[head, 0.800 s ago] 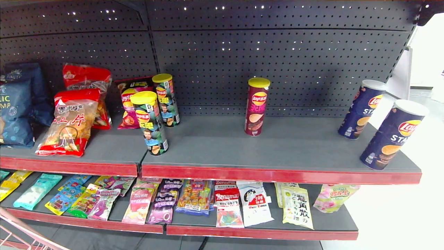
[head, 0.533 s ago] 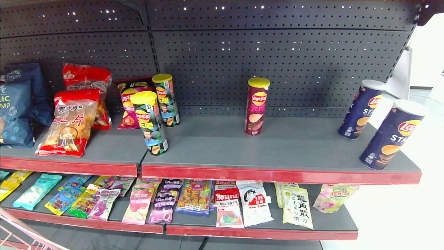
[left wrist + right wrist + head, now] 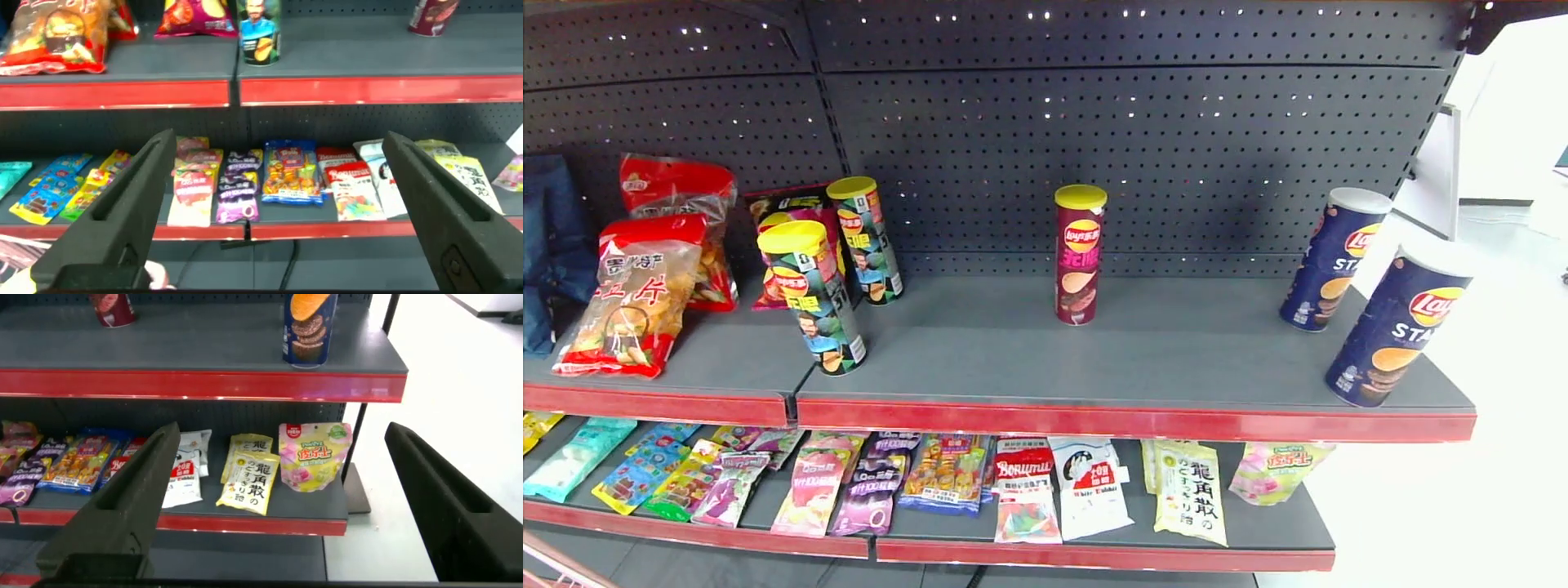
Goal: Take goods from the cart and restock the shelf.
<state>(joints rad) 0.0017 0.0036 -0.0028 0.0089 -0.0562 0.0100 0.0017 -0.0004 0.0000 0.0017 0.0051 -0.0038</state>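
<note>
Head view: maroon can [image 3: 1080,253] stands upright on upper shelf [image 3: 1176,351].

The shelf [image 3: 1160,359] has a dark grey upper board with a red front lip and a pegboard back. A maroon can [image 3: 1080,255] with a yellow lid stands upright near the middle. At the right end stand a rear blue can [image 3: 1333,260] and a front blue can [image 3: 1398,322], both pale-lidded. Left of centre stand two yellow-lidded patterned cans: the front patterned can [image 3: 813,298] near the lip, the rear patterned can [image 3: 866,241] behind it. A magenta chip bag [image 3: 783,214] leans just beside them, red snack bags [image 3: 629,298] farther left, then blue bags [image 3: 547,245]. The lower board [image 3: 1262,523] carries flat sachets [image 3: 947,474] in a row. A pink cart [image 3: 560,563] corner shows at the lower left.
</note>
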